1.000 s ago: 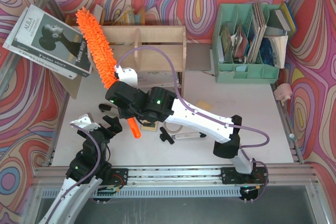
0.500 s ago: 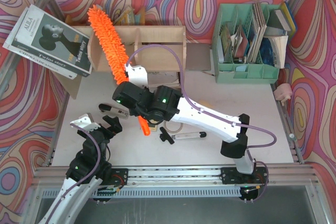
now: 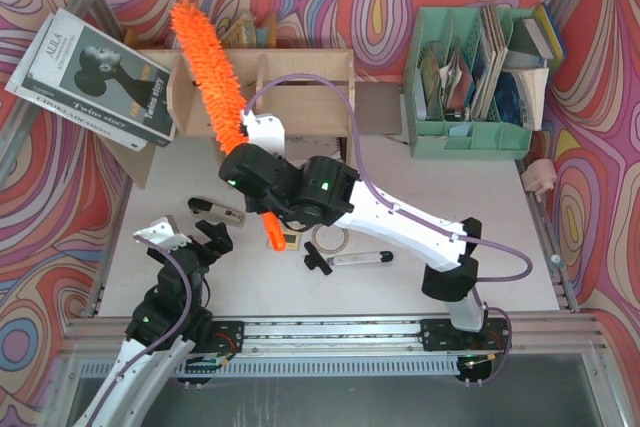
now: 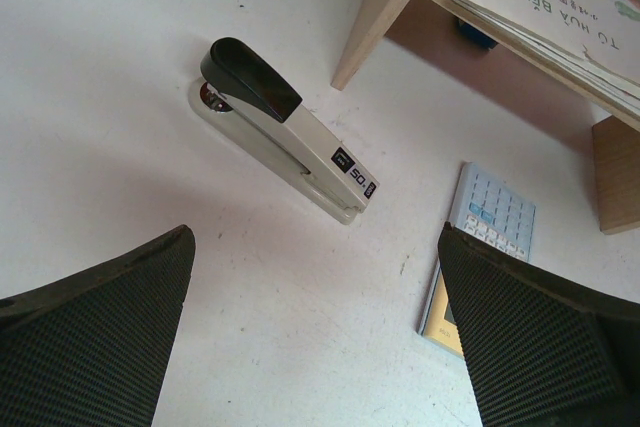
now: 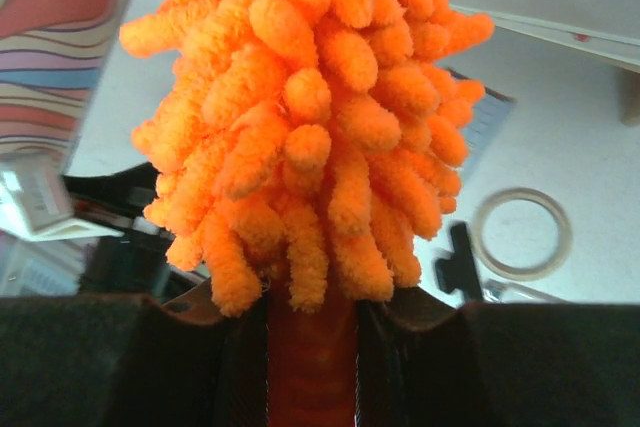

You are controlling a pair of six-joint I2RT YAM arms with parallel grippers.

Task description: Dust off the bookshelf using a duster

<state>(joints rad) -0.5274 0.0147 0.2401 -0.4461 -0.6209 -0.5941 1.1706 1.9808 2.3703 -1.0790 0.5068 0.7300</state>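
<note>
The duster (image 3: pixel 212 75), bright orange and fluffy, is held slanted over the left part of the bookshelf (image 3: pixel 310 62), a low plywood unit at the back of the table. Its tip reaches past the shelf's back edge. My right gripper (image 3: pixel 246 161) is shut on the orange handle just below the fluffy head, and the handle's end (image 3: pixel 272 238) sticks out toward the front. The right wrist view shows the duster (image 5: pixel 300 97) filling the frame, the handle clamped in my right gripper (image 5: pixel 312 352). My left gripper (image 3: pixel 206 236) (image 4: pixel 315 247) hangs open over bare table at the front left.
A stapler (image 4: pixel 285 127) (image 3: pixel 218 210) and a calculator (image 4: pixel 485 237) lie ahead of the left gripper, near a shelf leg (image 4: pixel 385 7). A tape ring (image 3: pixel 327 239) and a black-silver tool (image 3: pixel 345 260) lie mid-table. Books (image 3: pixel 95 72) lean at back left; a green organiser (image 3: pixel 475 77) stands back right.
My right arm has carried the duster to the right along the shelf, its head swinging further over the shelf top. The left arm has stayed still.
</note>
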